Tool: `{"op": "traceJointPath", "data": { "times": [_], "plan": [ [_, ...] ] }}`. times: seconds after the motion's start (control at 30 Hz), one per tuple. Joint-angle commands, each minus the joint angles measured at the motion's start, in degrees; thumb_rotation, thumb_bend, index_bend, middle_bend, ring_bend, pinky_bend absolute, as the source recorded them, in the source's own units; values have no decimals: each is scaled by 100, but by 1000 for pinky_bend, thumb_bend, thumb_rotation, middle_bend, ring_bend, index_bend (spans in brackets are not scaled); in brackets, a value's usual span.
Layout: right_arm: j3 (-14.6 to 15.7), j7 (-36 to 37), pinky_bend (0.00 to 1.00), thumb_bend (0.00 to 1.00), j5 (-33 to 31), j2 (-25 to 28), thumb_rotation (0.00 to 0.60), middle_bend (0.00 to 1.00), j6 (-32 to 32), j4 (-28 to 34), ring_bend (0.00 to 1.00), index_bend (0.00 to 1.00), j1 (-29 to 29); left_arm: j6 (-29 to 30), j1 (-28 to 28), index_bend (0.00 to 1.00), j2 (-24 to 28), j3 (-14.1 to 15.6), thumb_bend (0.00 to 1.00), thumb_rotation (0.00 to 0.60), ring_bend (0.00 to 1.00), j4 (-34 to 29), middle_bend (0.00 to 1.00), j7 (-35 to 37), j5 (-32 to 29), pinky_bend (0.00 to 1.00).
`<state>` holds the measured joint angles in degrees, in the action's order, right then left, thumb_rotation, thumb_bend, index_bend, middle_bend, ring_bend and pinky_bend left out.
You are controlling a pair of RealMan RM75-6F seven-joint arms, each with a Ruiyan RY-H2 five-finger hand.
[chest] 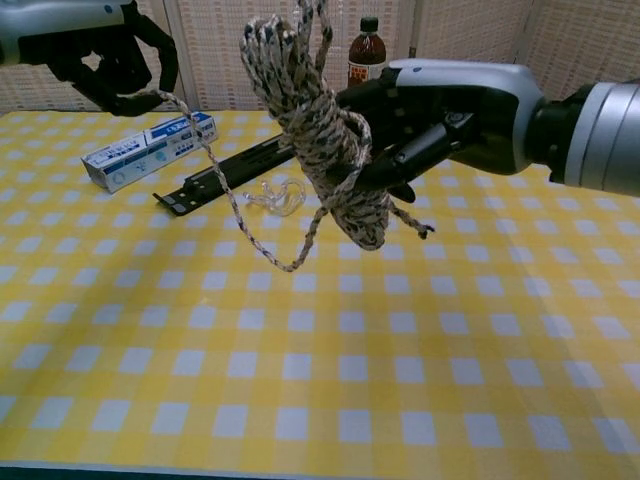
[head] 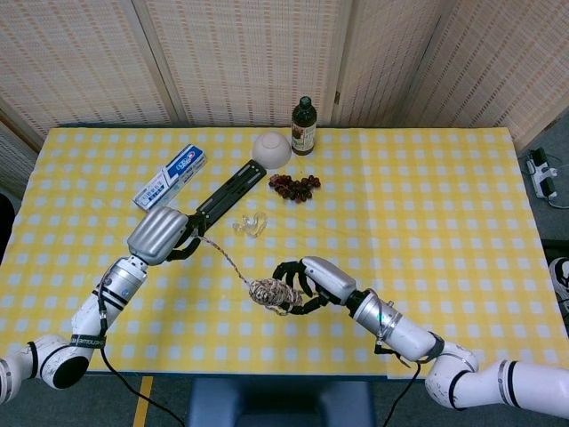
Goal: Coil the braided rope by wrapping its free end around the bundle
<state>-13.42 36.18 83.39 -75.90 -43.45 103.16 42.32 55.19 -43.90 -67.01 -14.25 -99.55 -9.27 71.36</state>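
**Both hands holding the rope above the table**

We are gripping the rope bundle [chest: 325,150] with our right hand [head: 307,283], fingers clamped around its middle, and we are holding it up off the table [head: 444,205]. The bundle is sitting tilted in the hand, its looped top leaning away from the palm and a short frayed tail hanging below the fingers. From the bundle, the free end of the rope [head: 224,255] is running out to our left hand [head: 160,236], sagging a little between the two. Our left hand is closing its fingers around that end, also lifted clear of the table.

Beyond the bundle, we are seeing a small clear plastic piece [head: 250,224] lying on the cloth. Farther from the bundle, a long black bar [head: 224,197] is lying at a slant, with a toothpaste box [head: 171,176] to its left. Farther still, a bunch of dark grapes [head: 294,186], a white bowl [head: 272,149] and a dark bottle [head: 303,125] are standing near the table's far edge.
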Motion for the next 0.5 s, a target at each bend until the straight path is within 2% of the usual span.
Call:
{"op": "traceJointPath", "data": {
  "times": [0.03, 0.23, 0.5],
  "plan": [
    [57, -395, 727, 713, -413, -128, 600, 776, 307, -3, 829, 968, 225, 101, -121, 714, 20, -144, 582, 600, 834, -272, 932, -90, 45, 777],
    [25, -1196, 738, 713, -1507, -417, 600, 784, 571, -83, 841, 976, 536, 281, -232, 711, 33, -275, 582, 600, 834, -765, 932, -169, 219, 777],
    [-25, -1943, 750, 713, -2709, -859, 600, 790, 621, -239, 845, 980, 975, 432, -216, 710, 111, -186, 582, 600, 834, -1333, 932, -28, 710, 778]
  ]
}}
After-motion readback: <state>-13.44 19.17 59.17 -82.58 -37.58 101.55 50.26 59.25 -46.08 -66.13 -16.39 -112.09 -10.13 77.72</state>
